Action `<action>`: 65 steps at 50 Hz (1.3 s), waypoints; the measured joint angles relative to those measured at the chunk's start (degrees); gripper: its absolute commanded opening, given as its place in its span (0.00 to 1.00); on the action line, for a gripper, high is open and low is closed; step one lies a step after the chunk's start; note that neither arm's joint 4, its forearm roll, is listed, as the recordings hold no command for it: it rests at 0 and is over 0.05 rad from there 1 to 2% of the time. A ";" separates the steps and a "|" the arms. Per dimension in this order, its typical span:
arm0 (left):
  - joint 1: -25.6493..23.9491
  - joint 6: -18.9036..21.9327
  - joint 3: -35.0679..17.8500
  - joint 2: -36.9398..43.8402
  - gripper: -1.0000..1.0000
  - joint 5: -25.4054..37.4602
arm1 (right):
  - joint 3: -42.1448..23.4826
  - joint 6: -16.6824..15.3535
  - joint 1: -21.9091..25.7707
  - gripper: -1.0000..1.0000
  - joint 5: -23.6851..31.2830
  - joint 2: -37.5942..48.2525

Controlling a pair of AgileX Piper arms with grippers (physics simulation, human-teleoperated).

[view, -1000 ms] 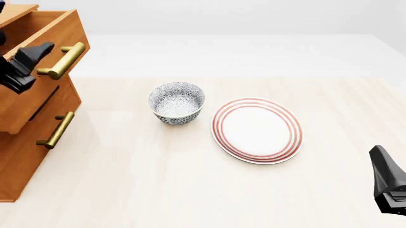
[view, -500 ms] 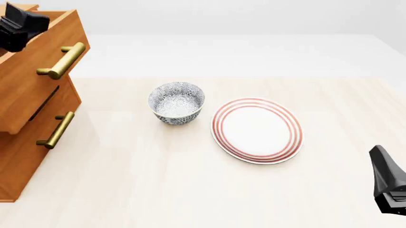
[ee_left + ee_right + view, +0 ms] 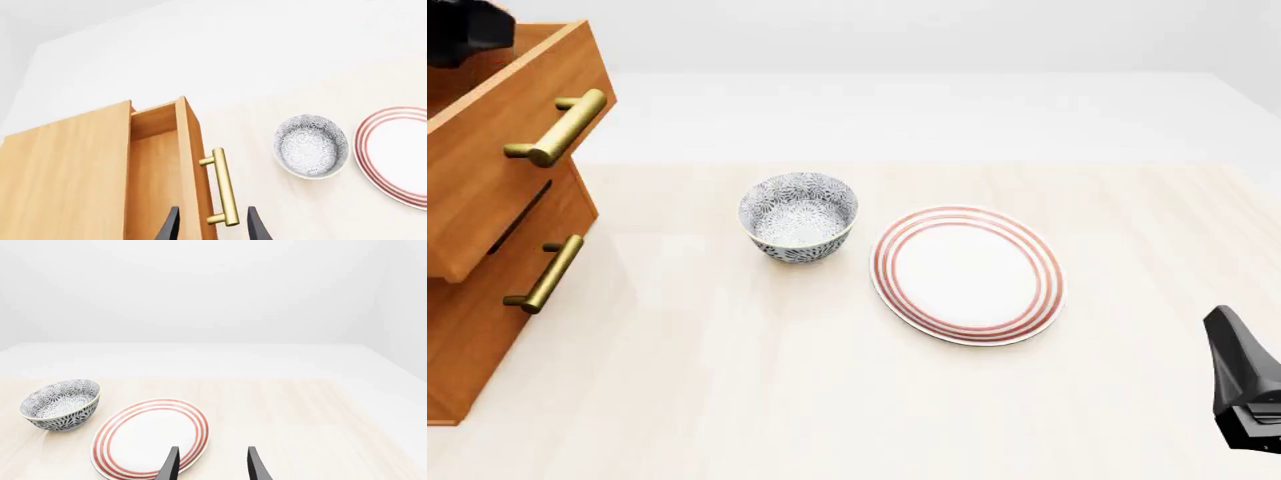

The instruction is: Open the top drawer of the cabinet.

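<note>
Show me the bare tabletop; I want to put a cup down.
Bare patches: the near tabletop in front of the patterned bowl and red-striped plate, and the stretch right of the plate. It is tight between bowl and plate, and beside the cabinet, where the open top drawer juts out.

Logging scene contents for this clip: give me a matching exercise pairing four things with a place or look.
Things:
1. top drawer
2. bowl
3. plate
4. right gripper

Descriptions:
A. red rings around the rim
B. pulled out of the cabinet
C. open, holding nothing
D. blue-and-white pattern, between cabinet and plate

Pairs: 1-B, 2-D, 3-A, 4-C
</note>
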 measured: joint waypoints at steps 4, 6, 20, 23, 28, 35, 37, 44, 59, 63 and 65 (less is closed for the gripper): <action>0.03 -1.99 -1.23 0.91 1.00 1.23 | 0.00 0.00 0.00 1.00 0.00 0.00; 0.24 -2.76 -1.75 1.26 1.00 1.81 | 0.00 0.00 0.00 1.00 0.00 0.00; 1.73 -7.16 -3.83 2.70 1.00 4.44 | 0.00 0.00 0.00 1.00 0.00 0.00; 1.88 -8.00 -4.03 2.99 1.00 4.68 | 0.00 0.00 0.00 1.00 0.00 0.00; 1.81 -9.39 -4.06 3.56 1.00 4.64 | 0.00 0.00 0.00 1.00 0.00 0.00; 1.73 -11.00 -3.62 4.28 1.00 3.97 | 0.00 0.00 0.00 1.00 0.00 0.00; 1.74 -11.39 -3.49 4.46 1.00 3.77 | 0.00 0.00 0.00 1.00 0.00 0.00; 1.88 -12.62 -2.92 4.92 1.00 3.00 | 0.00 0.00 0.00 1.00 0.00 0.00; 2.30 -14.28 -0.81 4.69 1.00 1.47 | 0.00 0.00 0.00 1.00 0.00 0.00; 2.41 -14.49 -0.29 4.49 1.00 1.22 | 0.00 0.01 0.00 1.00 0.00 0.00; 2.46 -14.54 -0.05 4.40 1.00 1.11 | 0.00 0.00 0.00 1.00 0.00 0.00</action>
